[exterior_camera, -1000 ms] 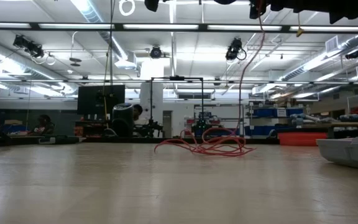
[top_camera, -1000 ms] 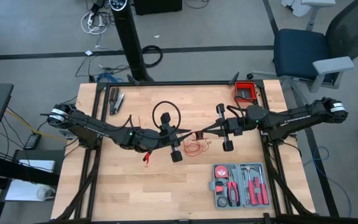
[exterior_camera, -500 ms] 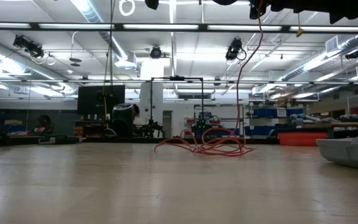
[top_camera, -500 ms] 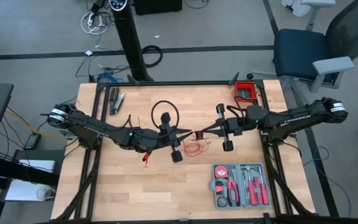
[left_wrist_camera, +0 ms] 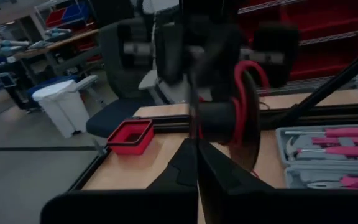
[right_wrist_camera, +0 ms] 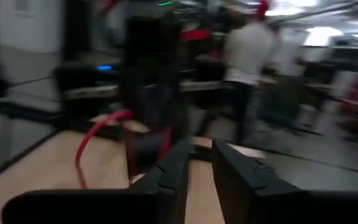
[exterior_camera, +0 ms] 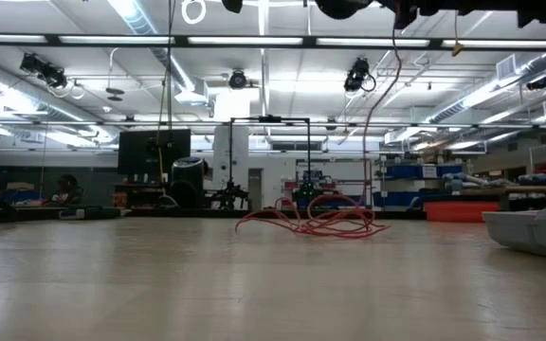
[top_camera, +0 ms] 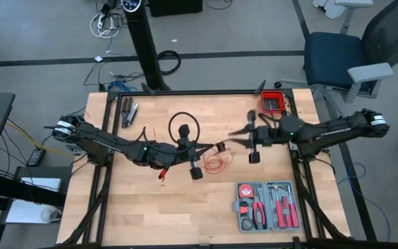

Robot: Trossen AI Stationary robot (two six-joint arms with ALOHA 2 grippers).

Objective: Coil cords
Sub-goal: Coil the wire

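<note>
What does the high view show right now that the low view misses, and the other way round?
Only the high view shows both arms whole: the left gripper shut over the table's middle, the right gripper just beside it with its fingers apart, the grey tool case near the front edge, and the red bin at the back right corner.

Only the low view shows one strand of the red cord rising up out of the picture.

Both show the cord lying on the wooden table.
</note>
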